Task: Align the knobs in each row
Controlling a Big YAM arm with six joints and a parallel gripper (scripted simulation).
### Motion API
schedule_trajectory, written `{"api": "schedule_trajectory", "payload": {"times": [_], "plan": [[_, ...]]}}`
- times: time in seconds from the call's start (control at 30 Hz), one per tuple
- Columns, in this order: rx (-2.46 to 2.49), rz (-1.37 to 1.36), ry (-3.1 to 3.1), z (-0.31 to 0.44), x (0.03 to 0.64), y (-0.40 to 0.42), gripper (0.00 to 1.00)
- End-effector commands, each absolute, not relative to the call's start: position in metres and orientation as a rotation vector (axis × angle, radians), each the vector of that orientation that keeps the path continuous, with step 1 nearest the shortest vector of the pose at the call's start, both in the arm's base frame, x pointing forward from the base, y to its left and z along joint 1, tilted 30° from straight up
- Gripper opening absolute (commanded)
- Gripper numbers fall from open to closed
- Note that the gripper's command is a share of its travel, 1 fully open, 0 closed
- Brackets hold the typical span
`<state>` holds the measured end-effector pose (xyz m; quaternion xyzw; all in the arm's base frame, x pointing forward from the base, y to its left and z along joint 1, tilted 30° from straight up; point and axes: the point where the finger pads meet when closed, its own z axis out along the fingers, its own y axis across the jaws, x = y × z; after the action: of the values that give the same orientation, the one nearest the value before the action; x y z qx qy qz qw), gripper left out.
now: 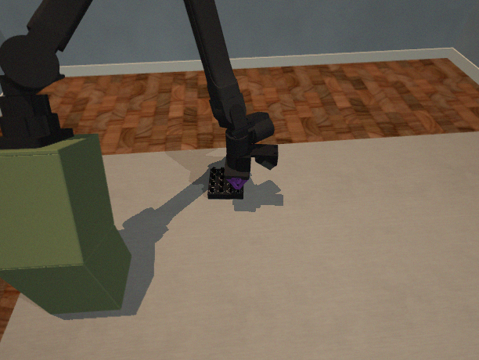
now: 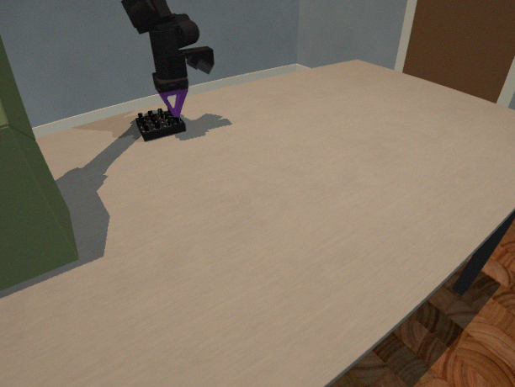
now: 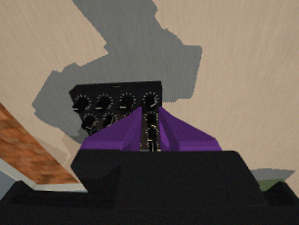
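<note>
The black knob box (image 1: 225, 196) (image 2: 165, 134) (image 3: 98, 89) stands flat on the table. My gripper (image 1: 237, 188) (image 2: 177, 116) (image 3: 149, 112) points down over one side of it, its purple fingers a small gap apart. In the wrist view the outermost column of knobs shows through this gap. The corner knob (image 3: 150, 100) lies just beyond the fingertips, and its white line is too small to read surely. Two other knobs of that edge row, the far-left one (image 3: 81, 104) and its neighbour (image 3: 104, 103), show lines toward the left. The fingers hide several knobs.
The green pedestal (image 1: 39, 207) (image 2: 29, 202) of the arm stands at the left in the top and exterior views. The arm's shadow falls across the table (image 1: 313, 254) (image 2: 273, 231) and around the box. The table's far edge lies behind the box, with the wall beyond.
</note>
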<state>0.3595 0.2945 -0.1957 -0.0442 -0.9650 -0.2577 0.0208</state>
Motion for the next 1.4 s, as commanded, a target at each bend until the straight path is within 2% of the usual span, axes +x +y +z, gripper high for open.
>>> {"api": "schedule_trajectory", "payload": {"times": [0.0,1.37], "plan": [[-0.141,-0.820,-3.008,-0.181,0.368,0.301,0.18],[-0.143,-0.810,-3.002,-0.193,0.365,0.301,0.18]]}}
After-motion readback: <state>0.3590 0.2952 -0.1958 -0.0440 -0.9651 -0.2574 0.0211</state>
